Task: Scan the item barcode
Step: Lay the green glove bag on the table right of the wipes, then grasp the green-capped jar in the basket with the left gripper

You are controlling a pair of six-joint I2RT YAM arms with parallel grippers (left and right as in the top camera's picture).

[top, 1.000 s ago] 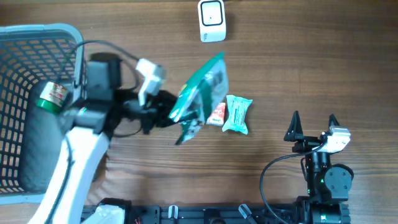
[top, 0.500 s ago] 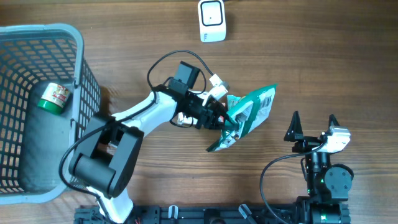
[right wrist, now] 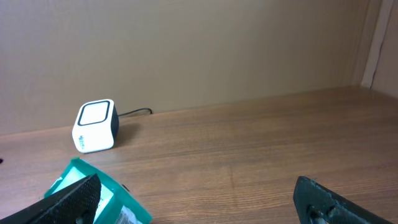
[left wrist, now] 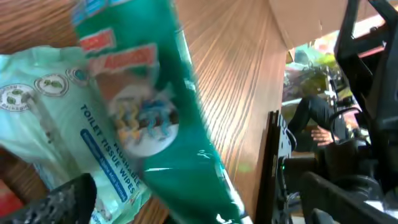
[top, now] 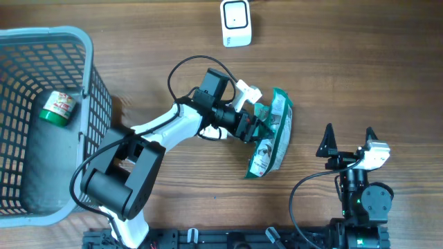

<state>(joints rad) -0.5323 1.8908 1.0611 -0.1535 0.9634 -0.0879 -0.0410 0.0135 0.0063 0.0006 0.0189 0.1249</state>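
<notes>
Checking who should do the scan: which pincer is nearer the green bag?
Left. The left pincer is right at the green bag, overlapping it from above; the right pincer stands well apart, off to its side.

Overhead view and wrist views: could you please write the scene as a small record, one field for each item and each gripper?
scanner: white box on the far side of the table, apart from all items
green bag: between the left gripper's fingers, partly covering the wipes pack
wipes pack: pale green, behind the bag
left gripper: open, at the green bag
right gripper: open, empty, apart from the bag
basket: on the left, holds a green container
</notes>
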